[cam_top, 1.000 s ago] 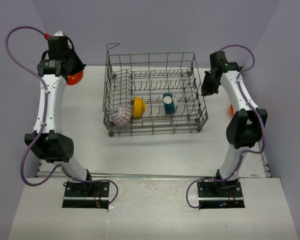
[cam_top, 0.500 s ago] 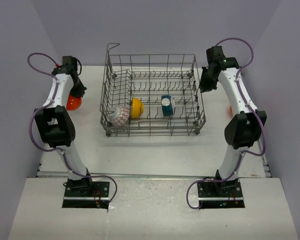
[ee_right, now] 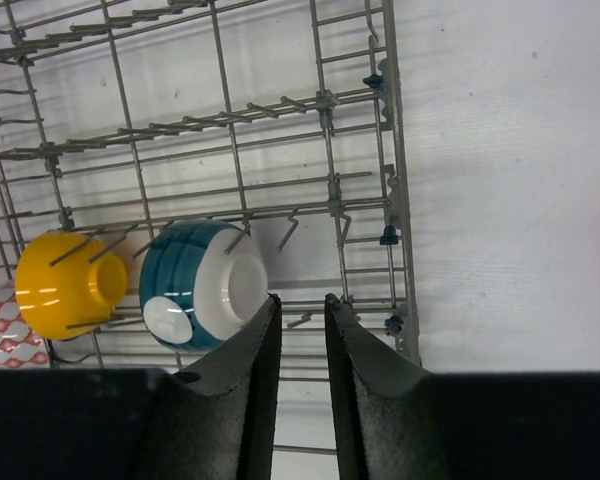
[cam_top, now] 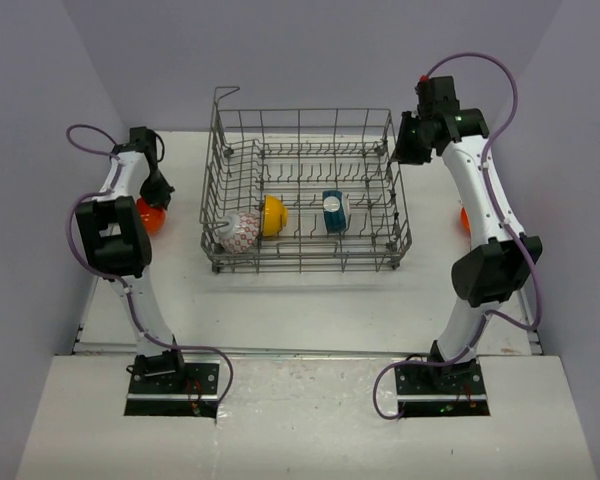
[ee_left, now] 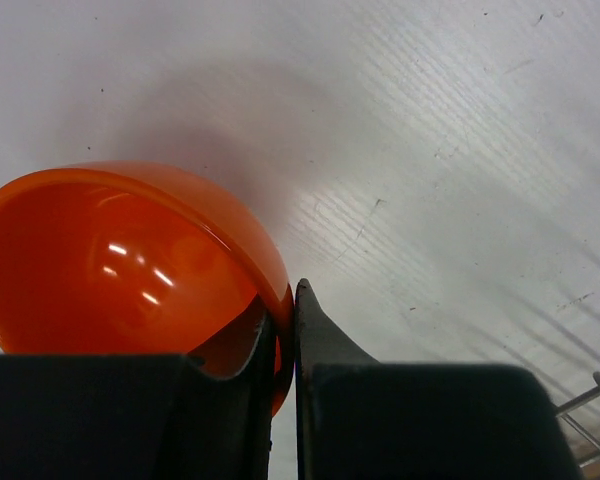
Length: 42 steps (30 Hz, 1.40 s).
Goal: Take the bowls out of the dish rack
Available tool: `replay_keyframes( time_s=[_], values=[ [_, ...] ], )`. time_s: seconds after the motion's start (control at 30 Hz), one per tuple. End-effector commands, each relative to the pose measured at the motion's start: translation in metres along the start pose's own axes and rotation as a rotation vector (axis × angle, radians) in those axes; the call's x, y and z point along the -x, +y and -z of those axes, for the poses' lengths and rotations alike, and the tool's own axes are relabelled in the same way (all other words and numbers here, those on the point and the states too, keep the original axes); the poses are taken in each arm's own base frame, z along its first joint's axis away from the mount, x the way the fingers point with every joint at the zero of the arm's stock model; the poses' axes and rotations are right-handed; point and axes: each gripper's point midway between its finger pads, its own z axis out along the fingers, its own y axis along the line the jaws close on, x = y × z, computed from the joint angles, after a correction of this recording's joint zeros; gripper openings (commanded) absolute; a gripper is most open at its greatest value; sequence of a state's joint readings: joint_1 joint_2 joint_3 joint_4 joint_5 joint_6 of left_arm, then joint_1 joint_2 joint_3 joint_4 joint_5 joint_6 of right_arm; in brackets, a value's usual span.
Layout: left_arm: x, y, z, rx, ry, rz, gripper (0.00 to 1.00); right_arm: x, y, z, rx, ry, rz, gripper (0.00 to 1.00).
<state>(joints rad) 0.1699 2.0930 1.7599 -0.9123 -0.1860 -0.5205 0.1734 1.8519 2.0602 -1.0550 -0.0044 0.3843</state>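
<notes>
The grey wire dish rack [cam_top: 310,258] stands mid-table with three bowls inside: a yellow bowl [cam_top: 274,215], a teal-blue patterned bowl [cam_top: 334,211] and a white bowl with red pattern [cam_top: 240,232]. Left of the rack, my left gripper [ee_left: 285,300] is shut on the rim of an orange bowl [ee_left: 120,260], low over the table [ee_left: 460,120]. The same orange bowl [cam_top: 150,216] shows beside the left arm in the top view. My right gripper [ee_right: 300,300] hovers over the rack's right end [ee_right: 392,150], open a little with nothing between its fingers. It is just right of the teal-blue bowl [ee_right: 205,285], with the yellow bowl [ee_right: 70,285] further left.
Another orange object [cam_top: 464,220] peeks out behind the right arm near the table's right edge. The rack has tall open-grid sides and upright tines. Purple walls close in the table on the left, right and back.
The left arm has swung down and lowered the orange bowl toward the table left of the rack. The right arm has moved toward the rack's back right corner, and its jaws have parted slightly.
</notes>
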Motion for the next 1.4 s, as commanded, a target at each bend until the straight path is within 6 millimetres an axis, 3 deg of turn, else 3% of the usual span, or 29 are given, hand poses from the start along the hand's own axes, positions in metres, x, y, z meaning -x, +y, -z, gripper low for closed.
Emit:
replay_keyframes(
  time_s=[0.0,0.1,0.23,0.3,0.4,0.6,0.73,0.8,0.83,0.87,0.9,0.93,1.0,1.03,1.17,1.2,1.37],
  values=[
    [0.014,-0.003,0.001,-0.018,-0.033,0.039,0.0,0.022,0.027,0.03,0.102,-0.093,0.026,0.25],
    [0.01,-0.002,-0.005,-0.02,-0.012,0.046,0.0,0.026,0.035,0.037,0.124,-0.1,0.03,0.26],
    [0.007,-0.004,-0.006,-0.034,-0.003,0.051,0.22,0.018,0.037,0.032,0.123,-0.072,0.035,0.26],
    [0.009,-0.007,-0.004,-0.049,-0.01,0.053,0.25,0.014,0.037,0.029,0.119,-0.063,0.038,0.26],
    [0.012,-0.007,0.0,-0.052,-0.022,0.058,0.45,0.009,0.036,0.028,0.119,-0.055,0.037,0.26],
    [0.025,-0.004,0.022,-0.064,-0.084,0.101,0.59,0.003,0.035,0.03,0.121,-0.045,0.034,0.26],
    [0.048,-0.016,0.063,-0.161,-0.187,0.155,0.6,0.002,0.026,0.029,0.079,-0.052,0.046,0.26],
    [0.063,-0.029,0.115,-0.25,-0.282,0.164,0.59,-0.002,0.015,0.022,0.031,-0.031,0.067,0.27],
    [0.064,-0.037,0.121,-0.267,-0.293,0.157,0.58,-0.003,0.009,0.019,0.0,-0.028,0.07,0.27],
    [0.069,-0.041,0.149,-0.306,-0.349,0.155,0.59,-0.003,0.003,0.016,-0.025,-0.022,0.059,0.27],
    [0.068,-0.059,0.171,-0.356,-0.396,0.128,0.6,-0.007,-0.002,0.012,-0.042,-0.004,0.051,0.28],
    [0.067,-0.066,0.199,-0.409,-0.443,0.118,0.61,-0.006,-0.007,0.011,-0.061,-0.004,0.044,0.39],
    [0.061,-0.084,0.225,-0.487,-0.476,0.086,0.58,-0.008,-0.013,0.012,-0.095,0.007,0.045,0.39],
    [0.049,-0.105,0.244,-0.56,-0.486,0.039,0.55,-0.008,-0.018,0.009,-0.125,0.008,0.048,0.4],
    [0.017,-0.146,0.274,-0.717,-0.457,-0.088,0.54,-0.01,-0.025,0.013,-0.156,0.013,0.046,0.4],
    [0.0,-0.164,0.283,-0.782,-0.437,-0.15,0.54,-0.011,-0.027,0.013,-0.166,0.018,0.047,0.4],
    [-0.06,-0.214,0.286,-0.948,-0.306,-0.33,0.55,-0.022,-0.035,0.002,-0.206,0.061,0.053,0.4]
  ],
)
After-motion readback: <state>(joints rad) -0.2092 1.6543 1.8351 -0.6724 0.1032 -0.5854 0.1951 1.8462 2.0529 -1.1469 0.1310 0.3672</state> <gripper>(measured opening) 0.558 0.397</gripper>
